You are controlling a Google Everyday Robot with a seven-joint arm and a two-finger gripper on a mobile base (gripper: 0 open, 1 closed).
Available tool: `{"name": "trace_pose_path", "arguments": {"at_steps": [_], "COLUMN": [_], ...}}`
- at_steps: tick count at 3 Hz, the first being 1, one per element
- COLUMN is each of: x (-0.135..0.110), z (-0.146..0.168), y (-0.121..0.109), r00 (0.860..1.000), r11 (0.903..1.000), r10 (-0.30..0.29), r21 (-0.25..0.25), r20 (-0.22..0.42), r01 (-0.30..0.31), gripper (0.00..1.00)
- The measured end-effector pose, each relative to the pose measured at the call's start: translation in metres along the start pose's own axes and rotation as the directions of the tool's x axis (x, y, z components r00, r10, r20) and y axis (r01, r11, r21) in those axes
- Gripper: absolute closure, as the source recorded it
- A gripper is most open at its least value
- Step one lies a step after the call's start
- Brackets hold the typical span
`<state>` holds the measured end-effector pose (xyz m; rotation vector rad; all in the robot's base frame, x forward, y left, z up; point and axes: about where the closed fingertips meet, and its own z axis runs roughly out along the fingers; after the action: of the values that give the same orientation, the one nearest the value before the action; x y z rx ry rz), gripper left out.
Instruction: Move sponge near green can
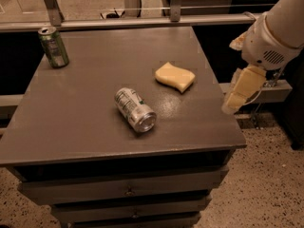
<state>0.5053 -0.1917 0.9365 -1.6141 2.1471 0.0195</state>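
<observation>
The pale yellow sponge lies flat on the grey cabinet top, right of centre. The green can stands upright at the far left corner, well away from the sponge. My gripper hangs at the right edge of the cabinet top, to the right of the sponge and a little nearer, not touching it. It holds nothing.
A silver-white can with small green marks lies on its side near the middle, between the sponge and the front edge. A rail runs behind the cabinet. Drawers are below the top. Speckled floor lies to the right.
</observation>
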Motion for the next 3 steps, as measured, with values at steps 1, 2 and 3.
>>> {"name": "trace_pose_path", "arguments": {"at_steps": [1,2,3], "x": [-0.021,-0.033,-0.038], "z": [0.039,0.073,0.110], "y": [-0.028,-0.060,-0.091], "r00": [0.995,0.970,0.913], "r11": [0.9983,0.9871,0.9548], "r10": [0.055,0.153,0.285], "r21": [0.013,0.017,-0.003], "r20": [0.087,0.187,0.293], "r01": [-0.056,-0.159,-0.297], "gripper": [0.00,0.00,0.00]}}
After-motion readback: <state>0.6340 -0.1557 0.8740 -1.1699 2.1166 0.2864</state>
